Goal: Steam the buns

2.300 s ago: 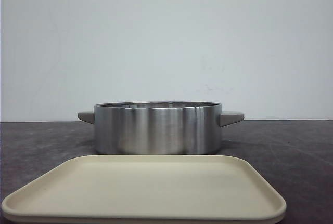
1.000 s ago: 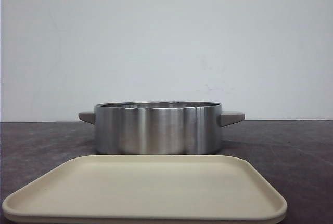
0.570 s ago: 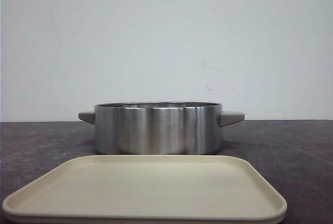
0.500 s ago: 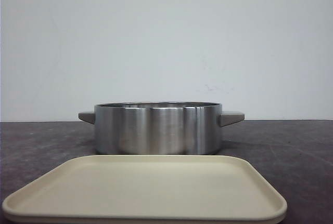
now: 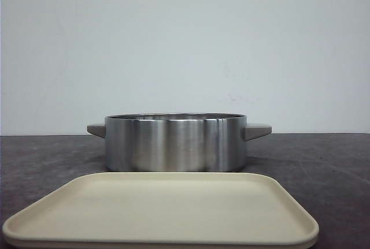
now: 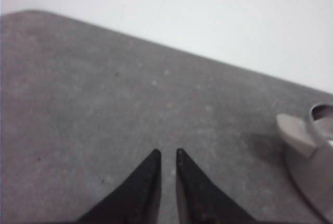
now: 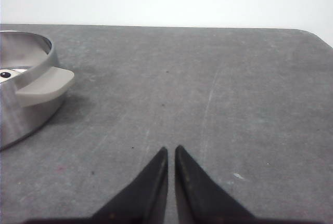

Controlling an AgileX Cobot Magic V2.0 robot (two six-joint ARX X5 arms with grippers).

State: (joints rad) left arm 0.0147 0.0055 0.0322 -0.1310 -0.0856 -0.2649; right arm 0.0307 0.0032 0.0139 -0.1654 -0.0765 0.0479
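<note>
Sitting on the dark grey tabletop [image 5: 52,156] in the front view is a shiny steel pot [image 5: 174,142] with two stubby beige handles sticking out, one on each side. Right in front of it, closer to the camera, there's a cream-coloured tray [image 5: 162,210] with rounded corners and a low rim, nothing on it. Behind everything is a plain white wall [image 5: 185,41]. Neither arm shows up in this view at all.

The buns are basically hidden. From the front the pot wall blocks the inside completely. The right wrist view is the only one that gives anything away: over the pot's rim there's a sliver of white with a small black oval on it, so that's one bun [image 7: 7,74] sitting inside the pot. How many are in there, can't tell from these shots.

The right gripper [image 7: 171,151] hangs over bare tabletop, off to the side of the pot and well apart from it, with the near beige handle [image 7: 44,86] in sight. Its fingers are nearly together, just a thin slit between the tips, holding nothing.

The left gripper [image 6: 166,153] is much the same on the other side: over bare tabletop, pot edge and its handle [image 6: 294,133] showing at the frame edge. Fingers close together with a narrow gap, nothing between them.
</note>
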